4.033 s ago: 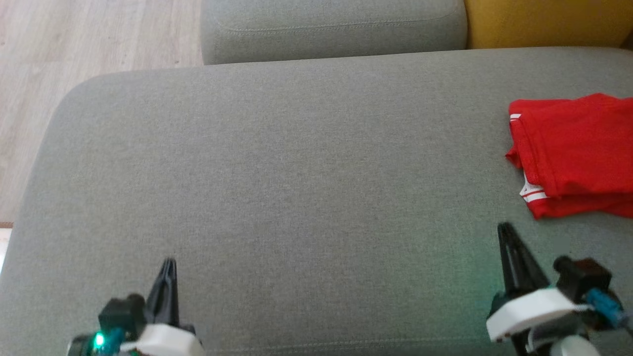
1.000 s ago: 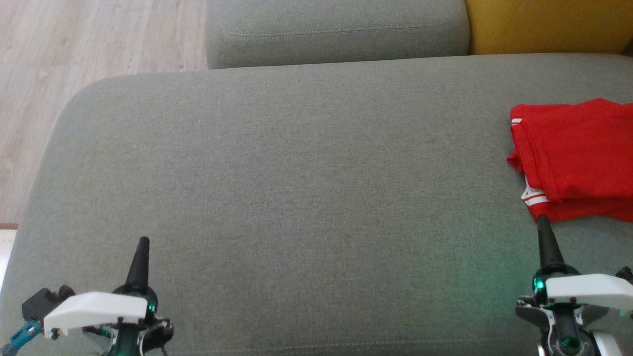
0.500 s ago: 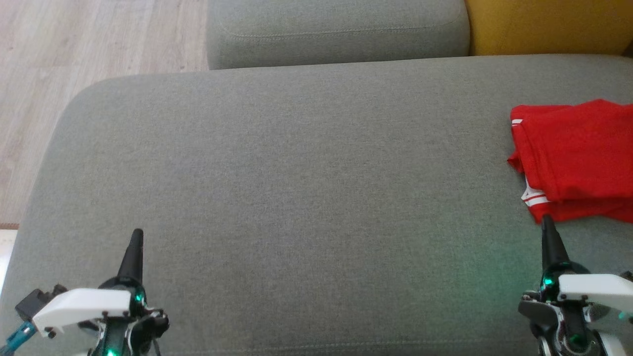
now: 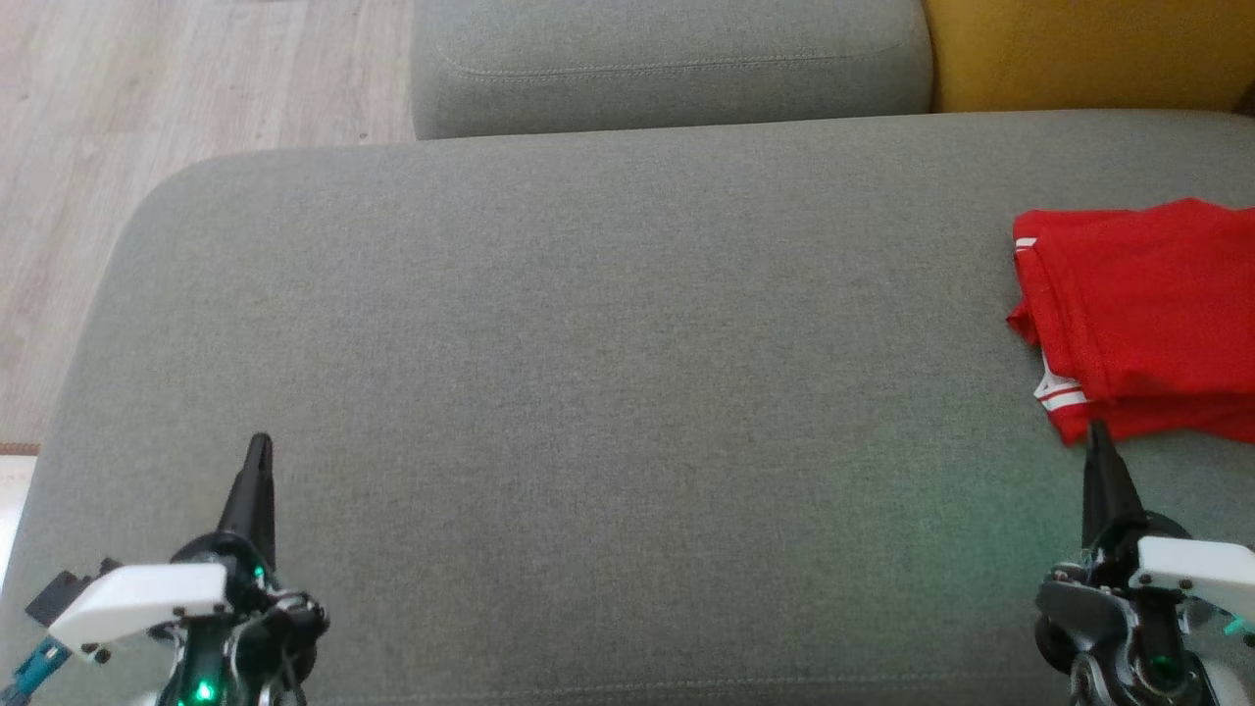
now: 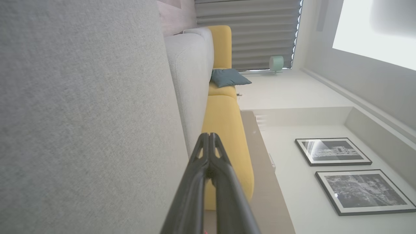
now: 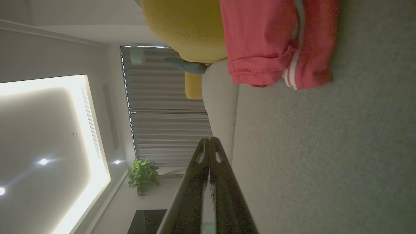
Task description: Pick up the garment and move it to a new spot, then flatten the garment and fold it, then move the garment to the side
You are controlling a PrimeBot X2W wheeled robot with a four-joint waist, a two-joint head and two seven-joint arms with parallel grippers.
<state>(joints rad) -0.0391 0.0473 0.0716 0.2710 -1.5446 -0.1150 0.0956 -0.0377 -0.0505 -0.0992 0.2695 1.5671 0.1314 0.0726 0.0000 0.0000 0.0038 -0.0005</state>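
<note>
Left pincer at lower left, fingers pressed together, empty. Right pincer at lower right, likewise closed and empty, its tip near the folded red garment at the frame's right edge on the grey sofa seat.

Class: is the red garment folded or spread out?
Folded: the garment lies in a compact stack, layered edges and white-striped hems showing at its left side.

Head view evenly lit; right wrist view dim, ceiling light glaring.
</note>
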